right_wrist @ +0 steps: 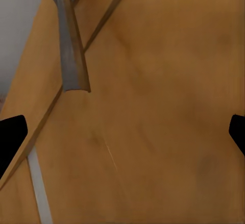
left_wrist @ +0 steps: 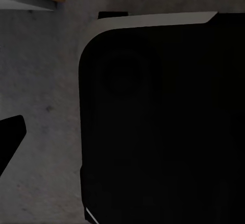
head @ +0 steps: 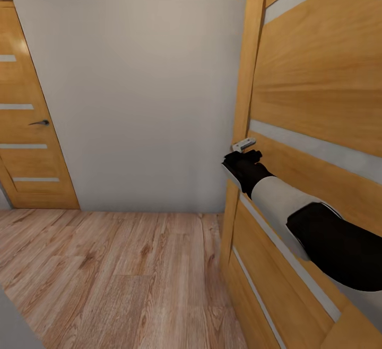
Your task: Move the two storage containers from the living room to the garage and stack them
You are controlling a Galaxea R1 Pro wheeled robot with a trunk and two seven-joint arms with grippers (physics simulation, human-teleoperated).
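Two honey-wood doors with frosted strips stand in the head view: a shut door (head: pixel 29 121) on the far left with a small dark lever, cut off by the picture's edge, and a near door (head: pixel 318 89) at the right, so close that its top and lower corner run out of frame. Between them is a plain white wall (head: pixel 148 84), and below it light wood plank flooring (head: pixel 116 275). The right arm reaches up along the near door, and the right gripper (head: pixel 245 159) sits just under the pale metal door handle (head: pixel 243 145); from the head its fingers merge into one black mass. In the right wrist view, two black fingertips (right_wrist: pixel 11 134) show at opposite edges, well apart, so the jaws are spread with only door wood between them, and the grey lever hangs blurred beyond them. The left wrist view is mostly a black rounded body (left_wrist: pixel 163 127) over dim, mottled grey ground, with one dark finger tip (left_wrist: pixel 11 132) at the edge; whether the left gripper is spread or closed cannot be told. Neither storage container can be made out.
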